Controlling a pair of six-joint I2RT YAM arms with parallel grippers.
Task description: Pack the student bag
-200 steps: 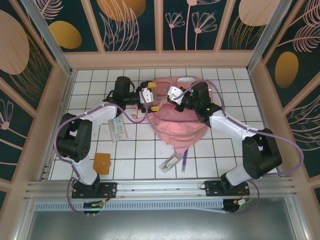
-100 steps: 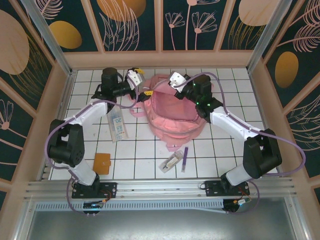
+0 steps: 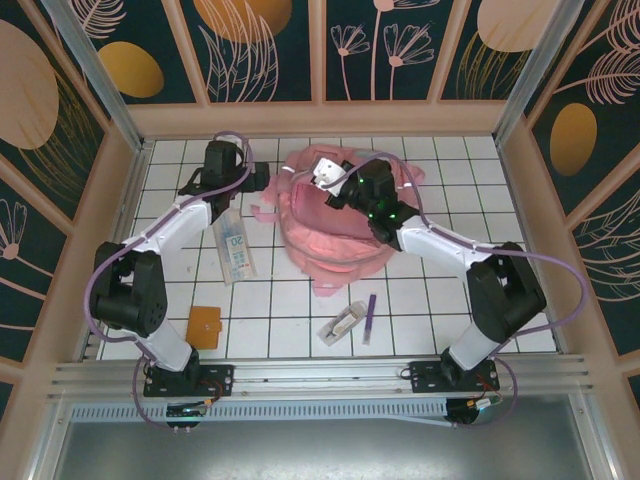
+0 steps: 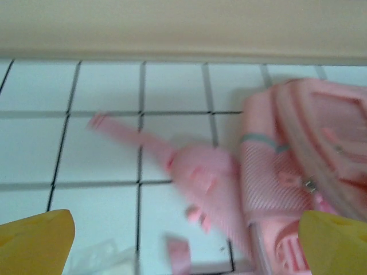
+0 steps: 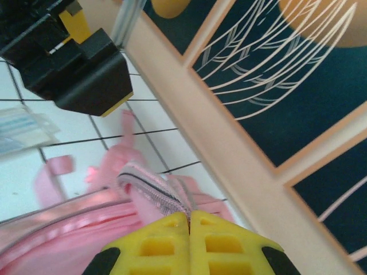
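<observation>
Student bag (image 3: 335, 240), tiled table (image 3: 445, 310), floral walls (image 3: 262, 60)

Top external: high behind the arms, looking down on whole table (image 3: 450, 300). Wrist views: close, low, facing wall (image 4: 183, 28), both catching student bag (image 4: 298, 172).

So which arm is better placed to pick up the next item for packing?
Left. The left pincer is open and empty beside the student bag, the clear packet close by. The right pincer is shut on the bag's zipper edge, probably holding it open.
</observation>
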